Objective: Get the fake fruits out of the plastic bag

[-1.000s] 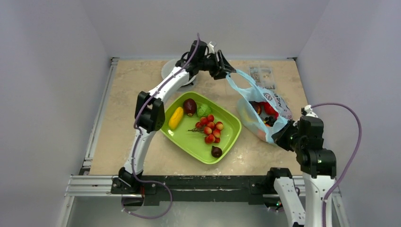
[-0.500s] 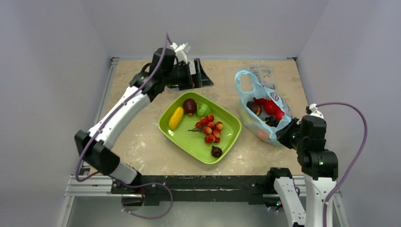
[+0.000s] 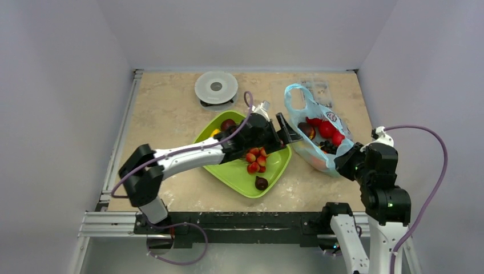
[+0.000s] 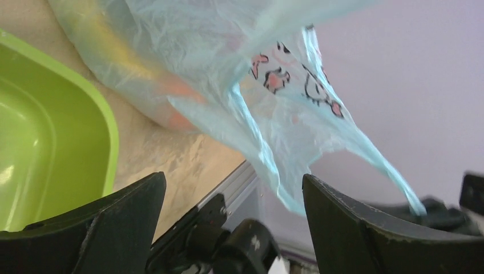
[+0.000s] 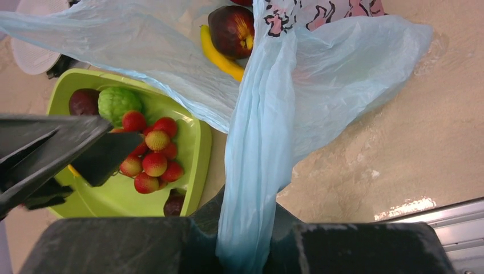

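Top view. Plastic bag (image 3: pixel 311 153): lies on the right side of the table (image 3: pixel 165 125), just beside the green tray (image 3: pixel 274 171). Mouth open upward, one handle loop spread toward the far edge. Inside: glossy red fruits (image 3: pixel 326 129), a dark purple-brown fruit (image 3: pixel 307 130), a grape bunch (image 3: pixel 328 147). Left gripper (image 3: pixel 291 130): hangs over the tray's right rim at the bag's mouth, jaws wide apart, holding nothing. Right gripper (image 3: pixel 344 161): at the bag's near right corner, close to the table's right edge. Bare tabletop left of the tray and along the near rail.

Left wrist view. Thin, crinkly, light-blue film with a pink-and-dark print. Hangs ahead of the spread fingers, apart from both. Orange and yellow shapes visible through the film. Tray rim at left, bag close beside it.

Right wrist view. Bag handle bunched into a rope and clamped between the closed fingers. Beyond it, the dark fruit and a yellow banana (image 5: pixel 220 57) in the bag's mouth. On the tray: red berries (image 5: pixel 151 154) and a lumpy green ball (image 5: pixel 119 103).
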